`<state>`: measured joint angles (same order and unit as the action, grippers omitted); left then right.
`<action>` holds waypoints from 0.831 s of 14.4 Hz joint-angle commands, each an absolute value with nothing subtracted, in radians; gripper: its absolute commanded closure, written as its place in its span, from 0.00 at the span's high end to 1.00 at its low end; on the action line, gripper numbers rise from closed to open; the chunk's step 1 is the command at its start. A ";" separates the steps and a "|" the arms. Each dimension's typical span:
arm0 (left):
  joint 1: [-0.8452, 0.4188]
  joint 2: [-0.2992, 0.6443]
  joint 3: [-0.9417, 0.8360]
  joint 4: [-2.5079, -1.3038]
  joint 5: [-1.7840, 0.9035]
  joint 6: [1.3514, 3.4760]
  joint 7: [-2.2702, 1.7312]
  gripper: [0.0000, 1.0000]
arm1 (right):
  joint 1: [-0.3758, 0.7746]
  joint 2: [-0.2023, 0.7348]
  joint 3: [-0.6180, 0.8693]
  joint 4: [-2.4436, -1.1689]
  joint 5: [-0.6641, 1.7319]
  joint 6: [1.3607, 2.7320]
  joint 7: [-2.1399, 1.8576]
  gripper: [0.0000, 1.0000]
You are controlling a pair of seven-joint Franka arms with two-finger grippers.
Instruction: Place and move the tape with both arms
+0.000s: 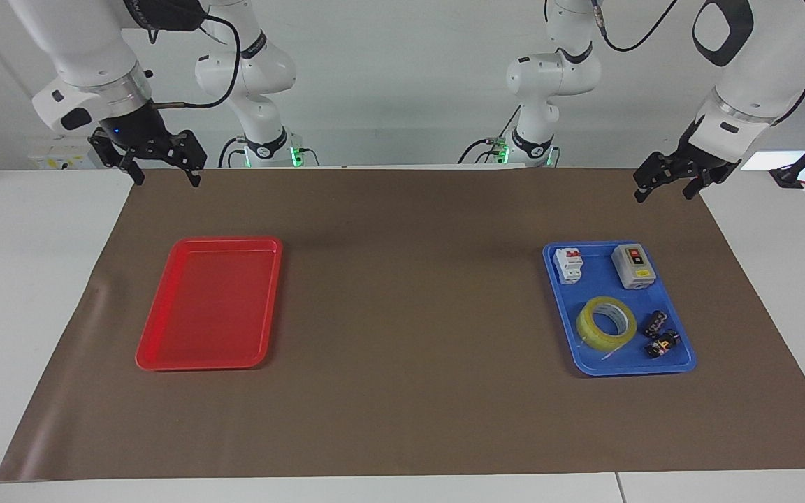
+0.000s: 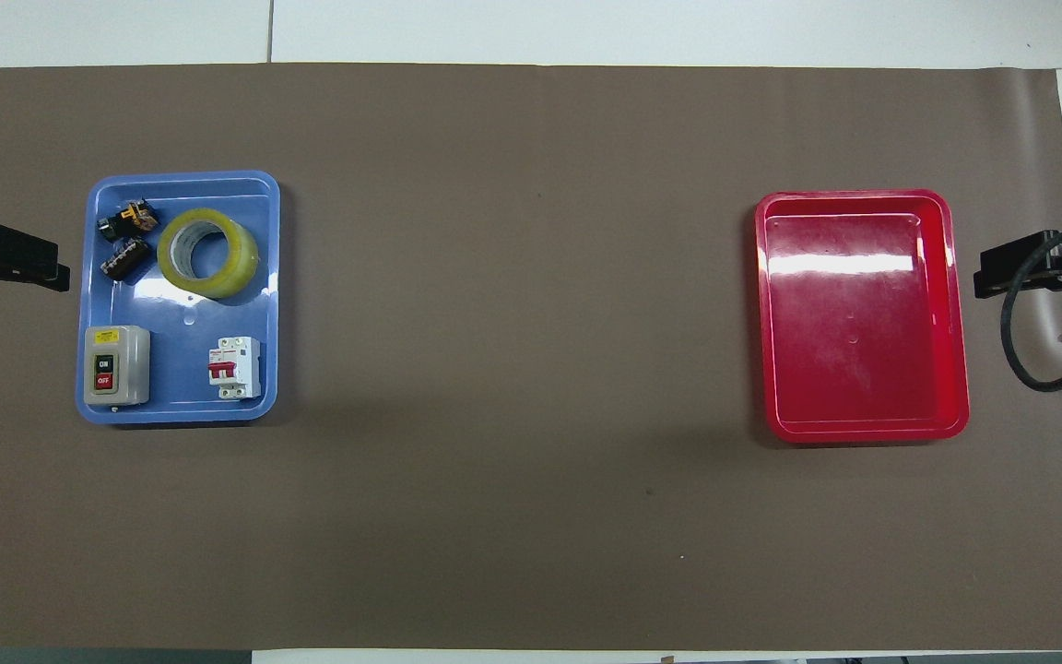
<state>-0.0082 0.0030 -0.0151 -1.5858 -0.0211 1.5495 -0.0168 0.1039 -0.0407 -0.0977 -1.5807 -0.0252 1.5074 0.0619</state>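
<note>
The tape point(image 1: 606, 321) is a yellow translucent roll lying flat in the blue tray point(image 1: 588, 290), in the part of the tray farther from the robots; it also shows in the overhead view point(image 2: 208, 253). My left gripper point(image 1: 664, 194) hangs open and empty in the air over the middle part of the mat's edge at the left arm's end, apart from the tray. In the overhead view it point(image 2: 52, 265) is beside the blue tray point(image 2: 181, 318). My right gripper point(image 1: 167, 180) hangs open and empty over the middle part of the mat's edge at the right arm's end, and also shows in the overhead view point(image 2: 987, 275).
An empty red tray point(image 1: 210, 307) point(image 2: 863, 314) lies toward the right arm's end. The blue tray also holds a grey switch box point(image 1: 634, 266), a white circuit breaker point(image 1: 569, 265) and two small black parts point(image 1: 660, 335). Two smaller white arms point(image 1: 263, 84) stand at the robots' edge.
</note>
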 commanded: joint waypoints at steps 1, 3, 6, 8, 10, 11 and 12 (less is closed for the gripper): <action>-0.008 -0.028 -0.012 -1.620 -0.008 1.554 -0.020 1.00 | 0.100 -0.054 -0.095 -1.595 -0.009 1.522 0.060 1.00; -0.008 -0.029 -0.012 -1.620 -0.008 1.551 -0.021 1.00 | 0.100 -0.054 -0.095 -1.595 -0.009 1.522 0.060 1.00; -0.005 -0.029 -0.011 -1.620 -0.008 1.551 -0.021 1.00 | 0.100 -0.054 -0.095 -1.595 -0.009 1.522 0.060 1.00; -0.003 -0.029 -0.011 -1.620 -0.008 1.554 -0.021 1.00 | 0.100 -0.054 -0.095 -1.595 -0.009 1.522 0.060 1.00; -0.002 -0.028 -0.009 -1.627 -0.008 1.577 -0.020 1.00 | 0.100 -0.054 -0.095 -1.595 -0.009 1.522 0.060 1.00; 0.000 -0.028 -0.009 -1.634 -0.008 1.595 -0.020 1.00 | 0.100 -0.054 -0.095 -1.595 -0.009 1.522 0.060 1.00; -0.002 -0.026 -0.009 -1.646 -0.008 1.612 -0.021 1.00 | 0.100 -0.054 -0.095 -1.595 -0.009 1.522 0.060 1.00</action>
<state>-0.0044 0.0021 -0.0098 -1.5925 -0.0211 1.5636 -0.0168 0.1039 -0.0407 -0.0977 -1.5807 -0.0252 1.5074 0.0619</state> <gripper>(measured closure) 0.000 0.000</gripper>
